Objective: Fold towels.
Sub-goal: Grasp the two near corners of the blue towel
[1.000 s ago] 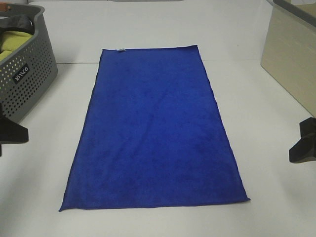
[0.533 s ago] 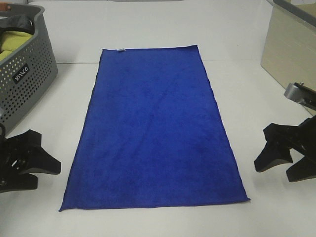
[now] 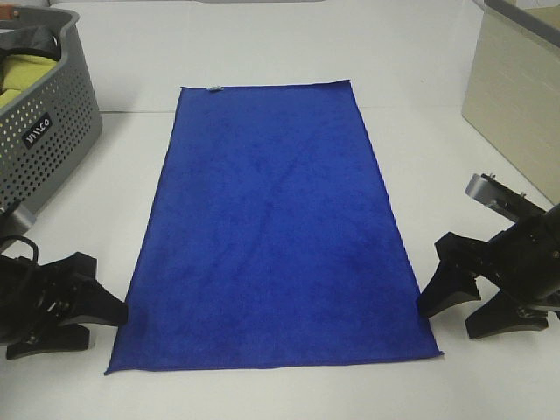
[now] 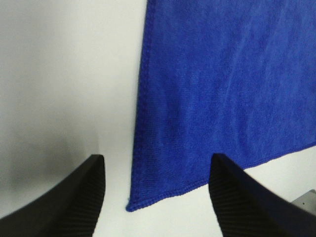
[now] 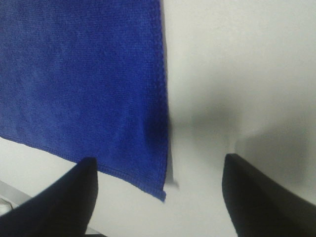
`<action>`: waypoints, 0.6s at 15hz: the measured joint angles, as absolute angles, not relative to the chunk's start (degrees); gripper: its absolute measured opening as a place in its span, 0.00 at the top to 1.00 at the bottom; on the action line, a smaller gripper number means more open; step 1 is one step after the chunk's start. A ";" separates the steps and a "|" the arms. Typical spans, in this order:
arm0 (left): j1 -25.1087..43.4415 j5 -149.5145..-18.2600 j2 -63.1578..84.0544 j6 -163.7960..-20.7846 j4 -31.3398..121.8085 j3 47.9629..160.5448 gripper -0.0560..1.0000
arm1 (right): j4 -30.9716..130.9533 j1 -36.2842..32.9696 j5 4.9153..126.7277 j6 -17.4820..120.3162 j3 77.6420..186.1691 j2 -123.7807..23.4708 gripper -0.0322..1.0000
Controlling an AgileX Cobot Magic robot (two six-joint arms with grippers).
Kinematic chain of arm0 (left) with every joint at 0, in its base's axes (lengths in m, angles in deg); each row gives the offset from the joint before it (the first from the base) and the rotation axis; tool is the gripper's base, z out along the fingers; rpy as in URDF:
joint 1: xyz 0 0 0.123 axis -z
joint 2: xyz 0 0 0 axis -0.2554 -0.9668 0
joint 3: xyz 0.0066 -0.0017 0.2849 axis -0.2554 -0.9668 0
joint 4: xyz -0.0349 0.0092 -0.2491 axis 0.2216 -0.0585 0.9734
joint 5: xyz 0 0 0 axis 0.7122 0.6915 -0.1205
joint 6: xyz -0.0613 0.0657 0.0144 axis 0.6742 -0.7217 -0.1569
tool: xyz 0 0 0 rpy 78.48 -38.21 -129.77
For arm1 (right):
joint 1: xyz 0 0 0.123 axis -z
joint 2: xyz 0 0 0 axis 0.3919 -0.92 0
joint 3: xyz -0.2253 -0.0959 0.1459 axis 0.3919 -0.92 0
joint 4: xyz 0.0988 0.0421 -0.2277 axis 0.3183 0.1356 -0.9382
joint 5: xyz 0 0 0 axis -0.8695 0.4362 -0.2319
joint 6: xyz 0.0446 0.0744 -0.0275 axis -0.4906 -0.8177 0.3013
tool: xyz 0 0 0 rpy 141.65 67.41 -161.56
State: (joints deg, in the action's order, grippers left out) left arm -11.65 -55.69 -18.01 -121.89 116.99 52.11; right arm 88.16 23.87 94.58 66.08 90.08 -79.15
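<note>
The royal-blue towel [image 3: 276, 232] lies flat and unfolded on the white table, its long side running away from me, with a small white tag [image 3: 213, 87] at its far edge. My left gripper [image 3: 92, 322] is open and empty beside the towel's near left corner [image 4: 132, 205], which lies between its fingers [image 4: 74, 197] in the left wrist view. My right gripper [image 3: 457, 311] is open and empty beside the near right corner [image 5: 160, 192], which sits between its fingers [image 5: 69, 197] in the right wrist view. Neither gripper touches the towel.
A grey perforated basket [image 3: 44, 131] with a yellow-green cloth [image 3: 24, 74] stands at the far left. A beige box [image 3: 516, 96] stands at the far right. The white table [image 3: 262, 52] extends beyond the towel.
Both grippers have moved in from the frame's sides toward the towel's near corners and now stand close beside them. The towel has not moved.
</note>
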 joint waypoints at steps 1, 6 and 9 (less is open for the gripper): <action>-10.04 -55.69 -18.98 -122.35 117.79 52.97 0.39 | 88.96 23.87 94.30 66.71 90.08 -80.01 0.31; -3.85 -56.77 -23.45 -122.46 120.83 58.07 0.39 | 98.30 23.87 98.08 71.64 91.28 -85.16 0.32; -1.56 -56.43 -25.06 -122.46 121.35 60.53 0.39 | 101.63 23.87 99.17 75.14 91.28 -86.71 0.37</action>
State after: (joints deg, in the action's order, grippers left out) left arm -1.56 -56.43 -25.06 -122.46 121.35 60.53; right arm 101.63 23.87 99.17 75.14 91.28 -86.71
